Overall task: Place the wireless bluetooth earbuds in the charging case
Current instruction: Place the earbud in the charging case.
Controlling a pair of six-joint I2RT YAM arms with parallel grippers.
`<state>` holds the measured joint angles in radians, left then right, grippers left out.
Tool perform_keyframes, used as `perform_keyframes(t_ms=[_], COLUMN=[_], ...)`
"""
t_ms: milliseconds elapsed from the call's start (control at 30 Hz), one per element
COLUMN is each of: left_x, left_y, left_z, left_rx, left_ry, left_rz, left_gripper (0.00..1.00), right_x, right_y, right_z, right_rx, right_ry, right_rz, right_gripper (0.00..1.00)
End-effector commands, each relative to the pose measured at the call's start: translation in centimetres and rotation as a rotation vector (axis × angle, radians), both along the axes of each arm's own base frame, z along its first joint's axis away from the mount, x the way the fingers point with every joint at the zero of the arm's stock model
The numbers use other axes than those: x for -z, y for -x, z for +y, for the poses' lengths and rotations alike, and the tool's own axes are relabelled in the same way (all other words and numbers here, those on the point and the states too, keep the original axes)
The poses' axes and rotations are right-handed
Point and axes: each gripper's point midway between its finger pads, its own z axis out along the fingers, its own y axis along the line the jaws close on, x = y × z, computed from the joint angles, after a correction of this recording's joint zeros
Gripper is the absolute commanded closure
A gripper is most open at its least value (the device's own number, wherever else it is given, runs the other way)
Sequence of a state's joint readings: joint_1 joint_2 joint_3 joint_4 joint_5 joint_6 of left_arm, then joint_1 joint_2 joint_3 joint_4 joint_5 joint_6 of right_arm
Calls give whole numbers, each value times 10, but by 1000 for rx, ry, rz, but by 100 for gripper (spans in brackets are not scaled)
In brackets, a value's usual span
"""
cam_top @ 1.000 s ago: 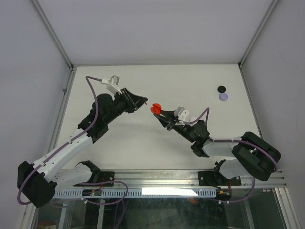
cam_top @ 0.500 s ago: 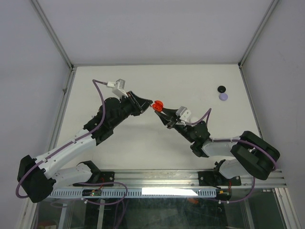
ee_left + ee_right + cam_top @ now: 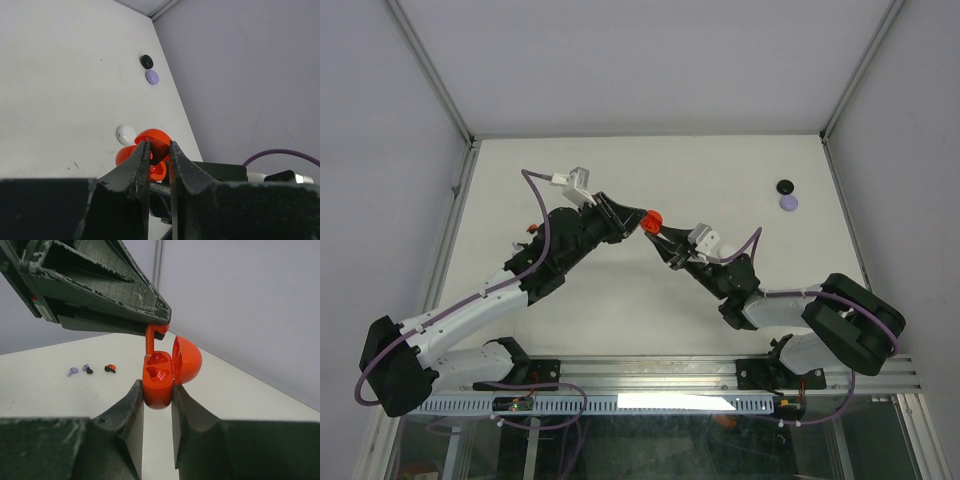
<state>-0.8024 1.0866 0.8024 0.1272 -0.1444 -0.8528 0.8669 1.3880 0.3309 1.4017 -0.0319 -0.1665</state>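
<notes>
Above the table [image 3: 720,165] centre | right gripper [image 3: 157,390] clamped on lid-up red charging case [image 3: 159,376] | left gripper [image 3: 158,147] pinching red earbud [image 3: 149,342], stem touching case socket | black piece [image 3: 785,186], lavender piece [image 3: 788,203] far right.

From above and behind, we look down over the whole white table [image 3: 620,170]. Our two wrist views face each other, both close on the glossy orange-red plastic case [image 3: 159,380].

Glossy red plastic case [image 3: 159,386] and earbud [image 3: 149,341]; rough matt black jaws.
</notes>
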Motion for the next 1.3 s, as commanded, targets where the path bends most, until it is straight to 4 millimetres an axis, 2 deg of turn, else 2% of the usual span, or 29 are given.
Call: perform_keyframes(t_ms=[0, 433, 767, 967, 1067, 1167, 1267], left_x=[-11, 3, 14, 15, 17, 16, 11], left_y=[-4, 0, 5, 7, 7, 6, 6], left_z=[-2, -7, -12, -17, -19, -16, -10], left_rx=[-31, -64, -142, -162, -171, -188, -213], left_ry=[38, -19, -107, -158, -173, -173, -168], left_rz=[-34, -25, -34, -51, -47, -40, -39], left_gripper=[94, 94, 87, 79, 70, 63, 60], right_x=[-36, -36, -34, -32, -31, -29, -27], right_y=[1, 1, 1, 1, 1, 0, 0], right_z=[-3, -5, -7, -8, -9, -10, -11], right_rx=[19, 25, 32, 33, 37, 42, 50], right_ry=[-88, -92, -97, -97, -99, -100, -97], right_rz=[-90, -91, -86, -83, -81, -81, -78], right_gripper=[100, 100, 100, 100, 100, 100, 100])
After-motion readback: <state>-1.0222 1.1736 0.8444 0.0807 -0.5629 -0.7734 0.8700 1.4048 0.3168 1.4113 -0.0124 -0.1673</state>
